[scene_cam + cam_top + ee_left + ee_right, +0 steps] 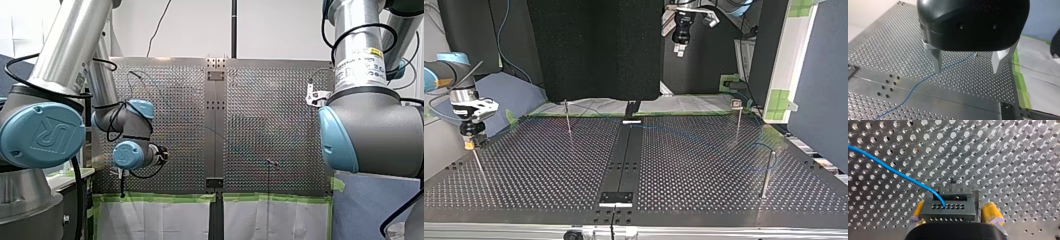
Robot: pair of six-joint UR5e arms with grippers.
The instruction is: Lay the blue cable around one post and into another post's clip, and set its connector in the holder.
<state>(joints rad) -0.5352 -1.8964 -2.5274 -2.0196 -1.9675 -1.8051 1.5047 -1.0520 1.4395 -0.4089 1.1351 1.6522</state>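
A: Front view first. Anything to read from the tools?

B: Hardly. Shows my left arm (pixel 131 150) bent low at the left over the perforated table (pixel 175 100), and my right arm (pixel 370 132) big at the right. Too small there to judge any fingers.

A: And from across the table, in the top view?

B: Shows my right gripper (pixel 470 142) low at the view's left, just above a thin post (pixel 479 170). Shows my left gripper (pixel 680 46) high beyond the far edge, well apart from the table. Also a faint blue cable (pixel 684 133) lying across the table, toward a post at the right. Cannot tell the fingers' state from here.

A: Left wrist view, then?

B: Clear here. Metal fingers (pixel 935 58) spread wide, with nothing between. Underneath, the blue cable flat on the table, passing close by one finger and over a plain strip without holes. Green tape (pixel 1019 75) along the table's edge.

A: Right wrist view?

B: Yellow pads (pixel 992 213) on the two sides of a dark grey connector (pixel 948 209), with a gap at the right one, so not pinching it. Blue cable entering one hole in the connector's upper row, then curving away above the table. Behind the connector a grey block, touching it; cannot tell what.
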